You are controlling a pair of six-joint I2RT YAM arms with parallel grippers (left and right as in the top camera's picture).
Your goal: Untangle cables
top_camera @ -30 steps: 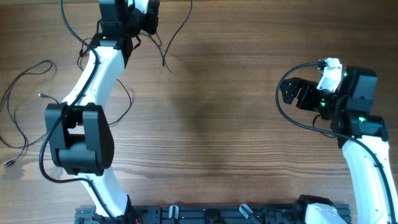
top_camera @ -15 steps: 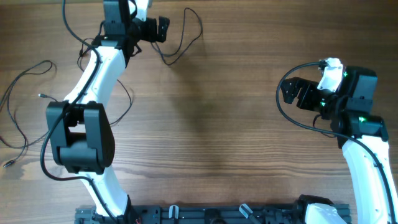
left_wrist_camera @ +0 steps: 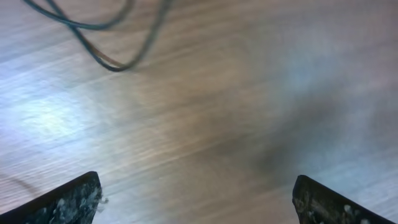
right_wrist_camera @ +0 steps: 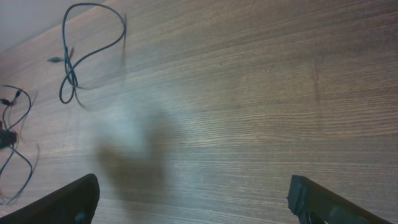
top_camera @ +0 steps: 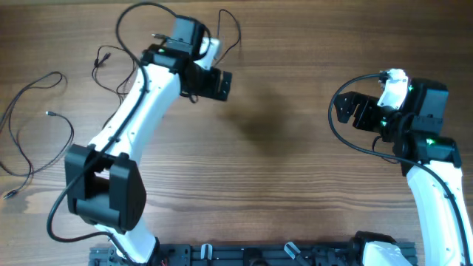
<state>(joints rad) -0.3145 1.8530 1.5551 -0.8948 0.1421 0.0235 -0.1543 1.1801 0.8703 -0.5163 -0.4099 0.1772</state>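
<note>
Three thin black cables lie apart on the wooden table. One cable (top_camera: 29, 86) winds along the far left. A second cable (top_camera: 106, 54) lies beside the left arm. The third cable (top_camera: 239, 31) loops at the back, just beyond my left gripper (top_camera: 225, 85). That gripper is open and empty over bare wood. In the left wrist view (left_wrist_camera: 196, 202) its jaws stand wide, with a cable loop (left_wrist_camera: 112, 37) ahead at upper left. My right gripper (top_camera: 338, 111) hovers open and empty at the right; its wrist view (right_wrist_camera: 199, 199) shows a distant cable (right_wrist_camera: 87, 43).
The left arm's thick black cable (top_camera: 140, 7) arcs above the left wrist. The arm bases and a black rail (top_camera: 244, 255) line the front edge. Bare wood (top_camera: 295, 162) lies between the two grippers.
My left gripper has opened and let go of the back cable, then swung right and toward the table's middle. The cable has settled at the back. The right arm has not moved.
</note>
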